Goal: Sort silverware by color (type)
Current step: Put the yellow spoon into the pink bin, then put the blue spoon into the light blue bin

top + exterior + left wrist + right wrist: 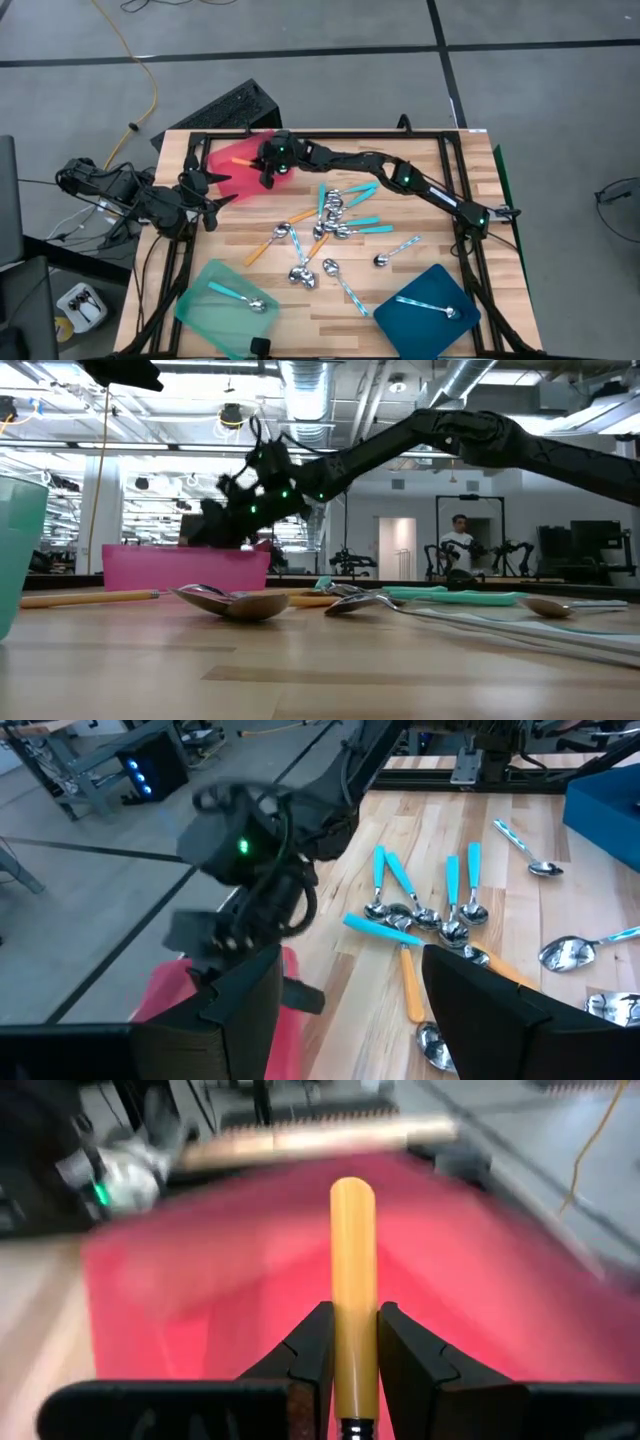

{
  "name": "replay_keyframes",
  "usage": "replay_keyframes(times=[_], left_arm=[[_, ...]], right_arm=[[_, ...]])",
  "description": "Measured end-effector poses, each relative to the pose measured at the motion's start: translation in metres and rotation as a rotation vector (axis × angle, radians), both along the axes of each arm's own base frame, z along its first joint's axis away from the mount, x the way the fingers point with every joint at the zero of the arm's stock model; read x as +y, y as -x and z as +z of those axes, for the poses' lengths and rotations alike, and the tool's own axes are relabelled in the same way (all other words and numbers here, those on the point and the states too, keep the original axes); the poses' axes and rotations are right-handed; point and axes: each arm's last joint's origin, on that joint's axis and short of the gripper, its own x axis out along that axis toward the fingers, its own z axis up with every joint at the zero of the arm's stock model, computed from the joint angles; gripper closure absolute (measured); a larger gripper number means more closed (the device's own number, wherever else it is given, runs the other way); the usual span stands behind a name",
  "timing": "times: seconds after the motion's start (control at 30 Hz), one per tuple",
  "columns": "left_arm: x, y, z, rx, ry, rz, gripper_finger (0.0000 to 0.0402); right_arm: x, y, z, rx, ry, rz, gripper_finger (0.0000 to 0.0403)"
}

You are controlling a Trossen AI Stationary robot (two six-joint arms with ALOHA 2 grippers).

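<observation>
Here the right gripper (347, 1342) hung over the red tray (228, 172), fingers narrow around an orange-handled spoon (353, 1280). The drop would go best low and level over the tray's middle, so the spoon would not bounce out. The left gripper (350, 1010) waited partly open beside the tray. The other spoons (330, 225) lay scattered mid-table

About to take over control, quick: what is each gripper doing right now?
Left gripper: open, empty, waiting beside the red tray.
Right gripper: closed on an orange-handled spoon, over the red tray.
</observation>
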Motion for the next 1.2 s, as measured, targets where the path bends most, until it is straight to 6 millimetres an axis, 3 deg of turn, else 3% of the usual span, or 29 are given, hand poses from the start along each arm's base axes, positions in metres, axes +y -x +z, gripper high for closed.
replay_keyframes(times=[0.1, 0.27, 0.47, 1.03, 1.2], left_arm=[[0.0, 0.0, 0.0, -0.001, 0.001, 0.001, 0.0175], [0.0, 0.0, 0.0, -0.002, 0.002, 0.001, 0.0175], [0.0, 0.0, 0.0, -0.002, 0.003, 0.002, 0.0175], [0.0, 0.0, 0.0, -0.001, 0.001, 0.001, 0.0175], [0.0, 0.0, 0.0, -0.001, 0.002, 0.001, 0.0175]], right_arm=[[-0.001, 0.0, 0.009, -0.021, 0.006, -0.009, 0.0312], [-0.004, 0.002, 0.0, 0.014, -0.031, -0.026, 0.0312], [-0.005, 0.002, 0.004, -0.004, -0.035, -0.058, 0.0308], [-0.005, 0.002, 0.004, -0.007, -0.033, -0.058, 0.0255], [-0.003, 0.006, 0.026, -0.021, -0.03, -0.03, 0.0257]])
